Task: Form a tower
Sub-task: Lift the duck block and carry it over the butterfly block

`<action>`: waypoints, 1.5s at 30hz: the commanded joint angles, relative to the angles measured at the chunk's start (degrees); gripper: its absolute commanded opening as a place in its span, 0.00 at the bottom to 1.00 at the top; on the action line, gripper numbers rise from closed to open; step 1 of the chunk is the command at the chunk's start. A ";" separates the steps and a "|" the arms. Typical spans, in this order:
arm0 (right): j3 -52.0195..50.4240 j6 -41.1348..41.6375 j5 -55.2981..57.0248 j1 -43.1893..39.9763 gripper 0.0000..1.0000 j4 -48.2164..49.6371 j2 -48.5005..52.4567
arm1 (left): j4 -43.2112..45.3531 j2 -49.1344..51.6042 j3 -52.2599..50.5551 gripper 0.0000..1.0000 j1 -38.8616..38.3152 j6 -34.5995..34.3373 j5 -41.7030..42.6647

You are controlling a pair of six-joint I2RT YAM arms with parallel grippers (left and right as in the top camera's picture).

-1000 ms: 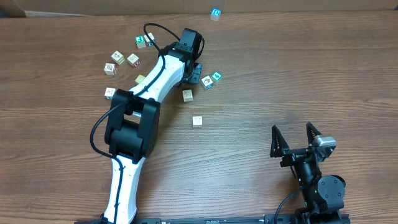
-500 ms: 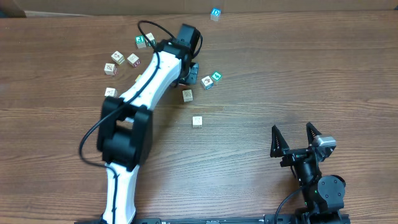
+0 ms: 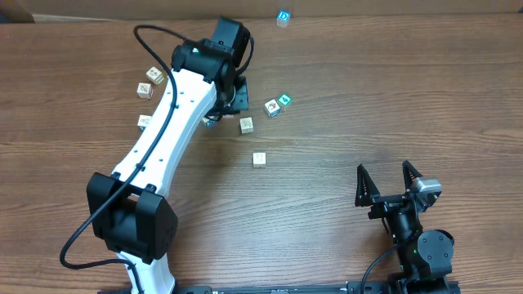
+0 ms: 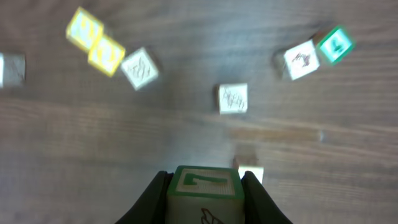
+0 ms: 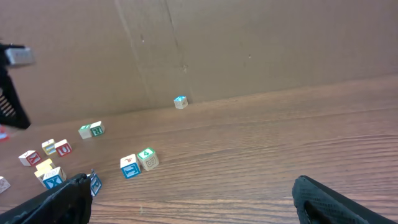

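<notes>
Left gripper (image 4: 205,180): clamped on green-printed cube (image 4: 204,194).
Single cube: at far edge of table (image 3: 368,98), right of left gripper, well apart.
Change: left arm's elbow has swung near-left; gripper shifted left.
Loose cubes (image 3: 246,125): scattered around left gripper.
Right gripper (image 3: 382,169): fingers spread apart.

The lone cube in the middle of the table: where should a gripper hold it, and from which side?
Take the lone cube by two opposite side faces, coming straight down from above. It lies flat on the table with no neighbour touching.
</notes>
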 commanded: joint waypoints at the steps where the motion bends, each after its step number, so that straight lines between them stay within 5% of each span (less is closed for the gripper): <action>1: -0.59 0.28 -0.02 -0.15 1.00 0.33 -0.68 | -1.25 0.15 -0.74 0.04 -1.42 -4.07 1.51; 11: -0.59 0.28 -0.02 -0.15 1.00 0.33 -0.68 | -1.64 0.15 -1.38 0.05 -6.91 -10.73 1.68; 45: -0.59 0.28 -0.02 -0.15 1.00 0.33 -0.68 | -0.76 2.01 -3.58 0.04 -12.31 -14.53 1.16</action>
